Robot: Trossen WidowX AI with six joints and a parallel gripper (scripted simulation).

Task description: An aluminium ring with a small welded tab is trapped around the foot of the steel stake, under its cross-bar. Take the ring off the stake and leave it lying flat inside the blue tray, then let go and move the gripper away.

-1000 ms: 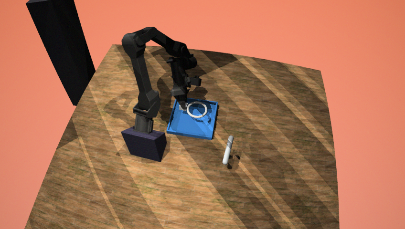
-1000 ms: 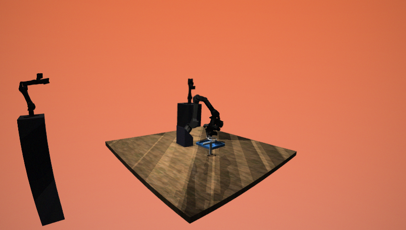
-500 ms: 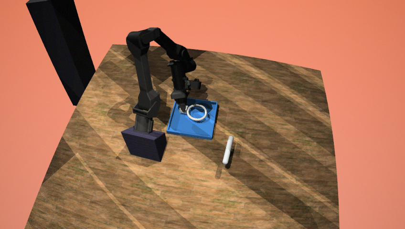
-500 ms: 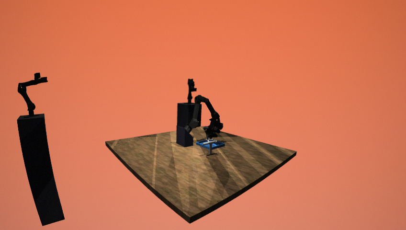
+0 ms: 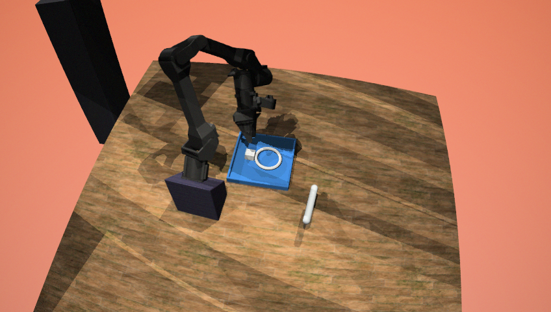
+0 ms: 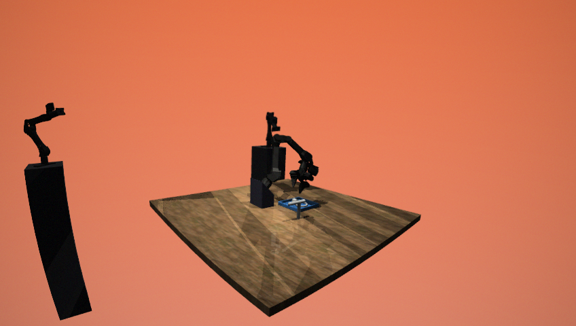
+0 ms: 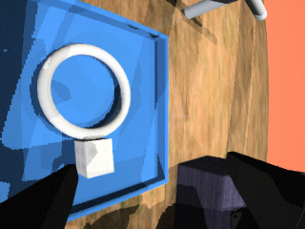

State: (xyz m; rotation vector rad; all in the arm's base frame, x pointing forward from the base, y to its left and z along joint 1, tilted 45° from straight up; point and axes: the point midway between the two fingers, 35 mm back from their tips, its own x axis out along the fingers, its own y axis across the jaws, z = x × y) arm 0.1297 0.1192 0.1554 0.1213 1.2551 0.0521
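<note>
Pale aluminium ring (image 5: 280, 158) (image 6: 305, 205) (image 7: 125, 95) lying in the blue square tray (image 5: 258, 186) (image 6: 309, 208) (image 7: 163, 110), left of the wrist frame; black gripper (image 5: 250, 140) (image 6: 298, 189) (image 7: 154, 166) released above. Placement appears complete; only withdrawal perhaps remains
</note>
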